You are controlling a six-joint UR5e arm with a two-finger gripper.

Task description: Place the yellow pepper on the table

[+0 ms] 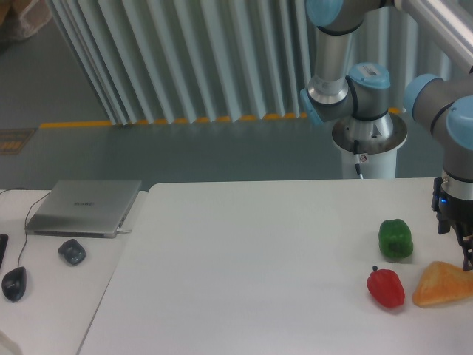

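Even, cool, diffuse light fills the scene. The white table (259,259) looks bright without harsh glare. The green pepper (395,238) shows soft highlights; shadows are faint. The whole picture is slightly soft and low-resolution.

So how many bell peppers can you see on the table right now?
2. A green pepper sits near the right side of the table, and a red pepper lies just in front of it. No yellow pepper shows; one may sit beyond the right edge.

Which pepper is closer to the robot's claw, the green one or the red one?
The red pepper. The green one sits farther back on the table, farther from the gripper at the right edge; the red pepper lies lower left, beside the orange wedge.
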